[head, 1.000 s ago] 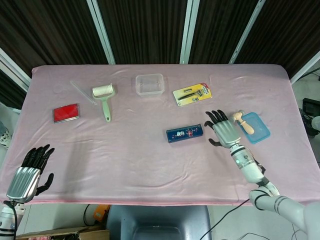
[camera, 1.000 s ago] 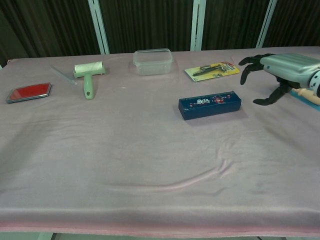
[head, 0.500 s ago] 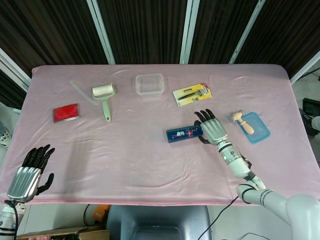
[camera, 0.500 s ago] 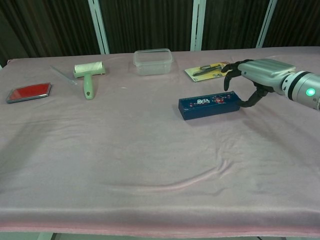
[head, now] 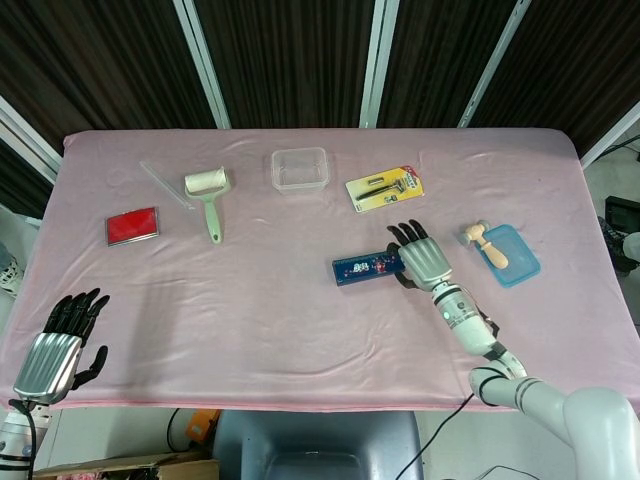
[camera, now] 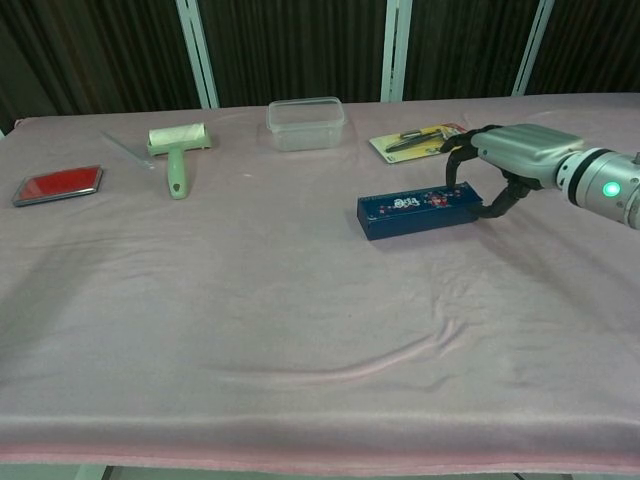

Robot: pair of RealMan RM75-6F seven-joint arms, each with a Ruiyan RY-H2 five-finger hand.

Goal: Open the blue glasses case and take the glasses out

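The blue glasses case point(camera: 420, 209) lies closed under the fingertips of the right hand point(camera: 505, 160), whose spread fingers hold nothing; pressing its end could skid it away.

The head camera is looking steeply down from high above the pink-cloth-covered table point(head: 300, 330), taking in most of its top and both far corners. The chest camera is sitting lower and closer, facing obliquely down across the same table point(camera: 300, 350) toward dark vertical blinds point(camera: 290, 50). Both are sharing the far half — the clear plastic container point(head: 300, 168) point(camera: 306, 122) included.
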